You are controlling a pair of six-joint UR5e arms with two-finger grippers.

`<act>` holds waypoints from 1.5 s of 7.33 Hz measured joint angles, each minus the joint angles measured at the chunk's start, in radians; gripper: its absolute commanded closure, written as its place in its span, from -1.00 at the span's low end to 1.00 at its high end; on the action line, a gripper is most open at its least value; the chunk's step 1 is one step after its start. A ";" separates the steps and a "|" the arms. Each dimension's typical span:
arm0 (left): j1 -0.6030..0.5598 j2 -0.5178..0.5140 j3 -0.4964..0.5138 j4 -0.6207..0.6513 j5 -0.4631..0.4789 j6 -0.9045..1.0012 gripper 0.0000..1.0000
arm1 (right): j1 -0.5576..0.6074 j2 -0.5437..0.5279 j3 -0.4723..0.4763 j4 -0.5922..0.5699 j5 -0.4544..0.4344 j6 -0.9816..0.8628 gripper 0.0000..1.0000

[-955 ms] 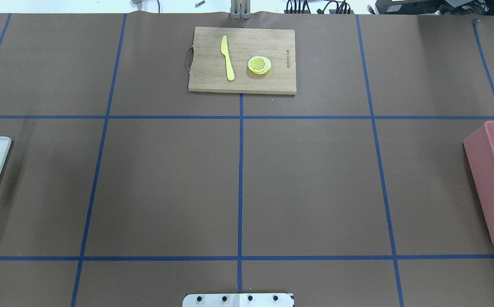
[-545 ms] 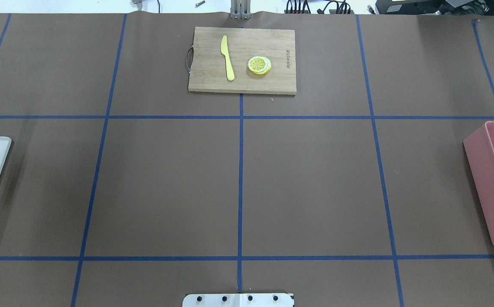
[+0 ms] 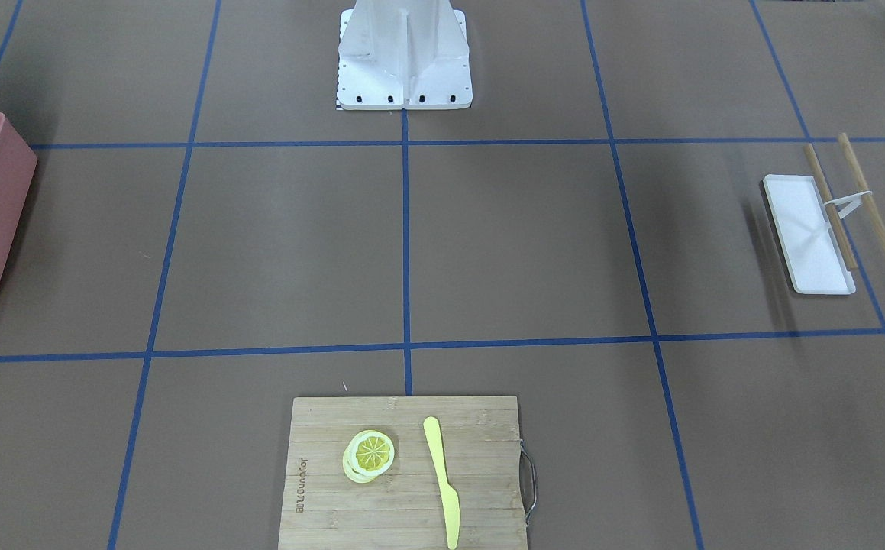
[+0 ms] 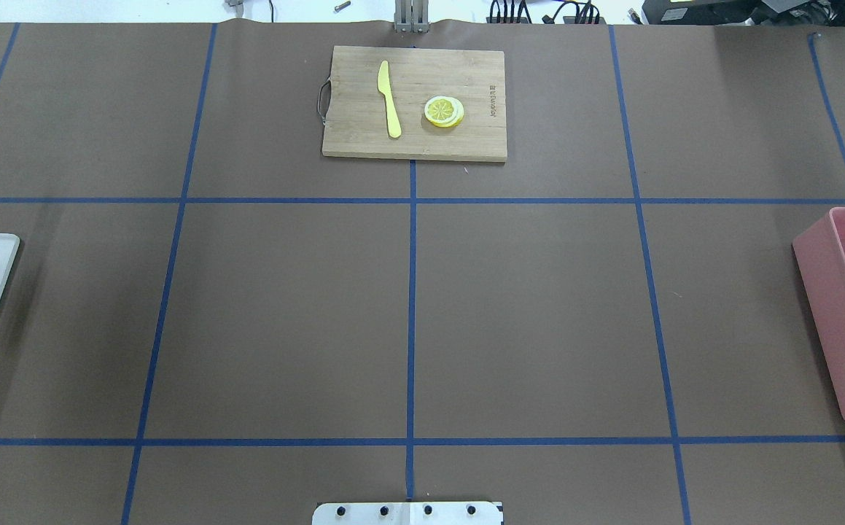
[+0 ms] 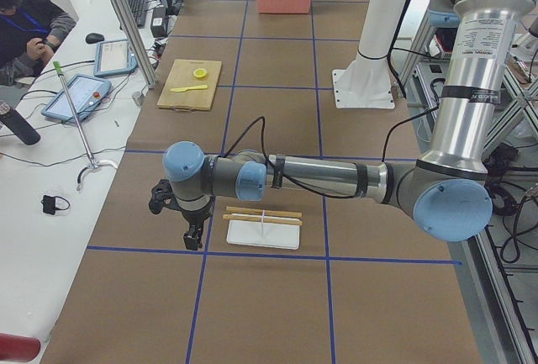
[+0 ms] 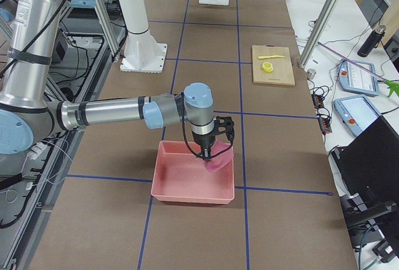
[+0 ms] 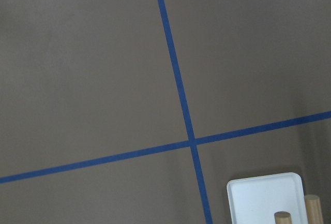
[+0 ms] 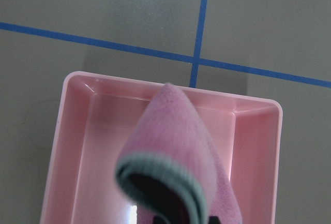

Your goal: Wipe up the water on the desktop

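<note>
Across the whole table the matte brown desktop point(image 4: 539, 313) lies flat, ruled into rectangles by thin blue tape. At its right end the right gripper point(image 6: 207, 156) hangs over a smooth pink bin point(image 8: 72, 146), jaws pinched on a fuzzy pink cloth point(image 8: 176, 146) with grey trim. At the left end the left gripper point(image 5: 192, 240) hovers beside a white tray point(image 5: 262, 234); can't tell its jaws. A bamboo cutting board point(image 4: 415, 142) sits at the far edge.

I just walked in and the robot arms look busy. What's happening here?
The robot's right gripper holds a pink cloth over the pink bin at one end of the desktop. Its left gripper hangs beside a white tray at the other end; whether it is open cannot be told. A cutting board with a lemon slice and a yellow knife sits untouched. No water shows on the desktop.
</note>
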 measured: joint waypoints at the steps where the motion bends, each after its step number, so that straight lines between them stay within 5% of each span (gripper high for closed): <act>1: 0.000 0.002 0.002 0.001 -0.001 -0.003 -0.97 | -0.003 0.001 -0.002 0.015 0.006 -0.003 -1.00; 11: 0.002 0.006 0.020 0.000 -0.017 -0.014 -0.97 | 0.056 0.042 -0.071 0.072 0.048 -0.004 -1.00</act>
